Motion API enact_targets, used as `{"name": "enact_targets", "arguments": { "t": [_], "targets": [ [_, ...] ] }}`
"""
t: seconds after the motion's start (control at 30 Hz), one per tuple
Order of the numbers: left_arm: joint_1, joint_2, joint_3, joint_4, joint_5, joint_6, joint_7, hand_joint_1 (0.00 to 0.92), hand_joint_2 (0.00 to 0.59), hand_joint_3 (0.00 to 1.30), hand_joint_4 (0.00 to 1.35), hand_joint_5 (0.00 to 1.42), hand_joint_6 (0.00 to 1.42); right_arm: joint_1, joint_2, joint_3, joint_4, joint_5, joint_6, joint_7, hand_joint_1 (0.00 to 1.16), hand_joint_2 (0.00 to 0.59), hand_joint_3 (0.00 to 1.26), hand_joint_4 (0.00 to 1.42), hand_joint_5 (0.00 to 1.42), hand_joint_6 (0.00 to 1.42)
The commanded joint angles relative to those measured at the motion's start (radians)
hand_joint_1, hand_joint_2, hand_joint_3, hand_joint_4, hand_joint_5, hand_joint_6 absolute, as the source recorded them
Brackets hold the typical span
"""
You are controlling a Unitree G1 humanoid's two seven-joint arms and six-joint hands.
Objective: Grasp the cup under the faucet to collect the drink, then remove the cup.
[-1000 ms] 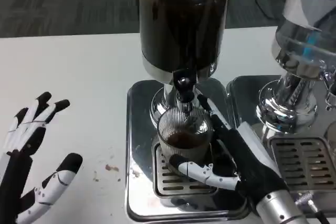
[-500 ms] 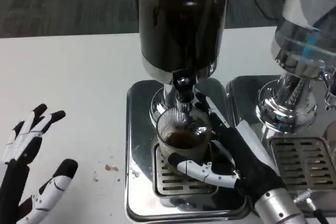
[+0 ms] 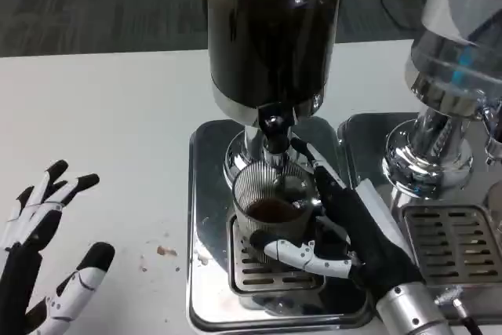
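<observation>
I see my right hand (image 3: 345, 229) wrapped around the cup (image 3: 272, 209), with the thumb across its near side and the fingers (image 3: 310, 158) on its right side. The ribbed glass cup stands on the grate (image 3: 251, 268) of the steel tray (image 3: 205, 194), directly under the faucet (image 3: 273, 135). It has some dark drink at the bottom. The tank (image 3: 271, 29) above is full of dark liquid. My left hand (image 3: 39, 253) hovers over the table (image 3: 118, 115) at near left, fingers spread, holding nothing.
</observation>
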Motion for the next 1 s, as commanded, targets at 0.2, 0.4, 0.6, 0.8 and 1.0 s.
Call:
{"name": "enact_targets", "arguments": {
  "t": [0.2, 0.4, 0.6, 0.8, 1.0],
  "targets": [
    [0.025, -0.009, 0.012, -0.026, -0.013, 0.016, 0.015, 0.0, 0.23, 0.23, 0.0, 0.11, 0.0, -0.02, 0.025, -0.008, 0.046, 0.001, -0.059, -0.042, 0.85, 0.133, 0.17, 0.29, 0.47, 0.62],
    [0.027, -0.018, 0.011, -0.021, -0.049, 0.023, 0.003, 0.0, 0.229, 0.23, 0.0, 0.11, 0.0, -0.014, 0.031, -0.013, 0.06, 0.001, -0.093, -0.054, 0.86, 0.131, 0.24, 0.33, 0.53, 0.67],
    [0.026, -0.018, 0.008, -0.022, -0.062, 0.025, 0.001, 0.0, 0.228, 0.24, 0.0, 0.11, 0.0, -0.01, 0.032, -0.016, 0.063, -0.011, -0.101, -0.067, 0.88, 0.144, 0.26, 0.36, 0.57, 0.73],
    [0.027, -0.021, 0.008, -0.025, -0.063, 0.028, 0.002, 0.0, 0.228, 0.24, 0.0, 0.11, 0.0, -0.011, 0.036, -0.016, 0.073, -0.019, -0.118, -0.085, 0.89, 0.145, 0.28, 0.39, 0.6, 0.78],
    [0.026, -0.021, 0.009, -0.026, -0.064, 0.031, 0.001, 0.0, 0.228, 0.25, 0.0, 0.11, 0.0, -0.008, 0.042, -0.02, 0.078, -0.022, -0.142, -0.107, 0.9, 0.148, 0.33, 0.43, 0.67, 0.88]
  ]
}}
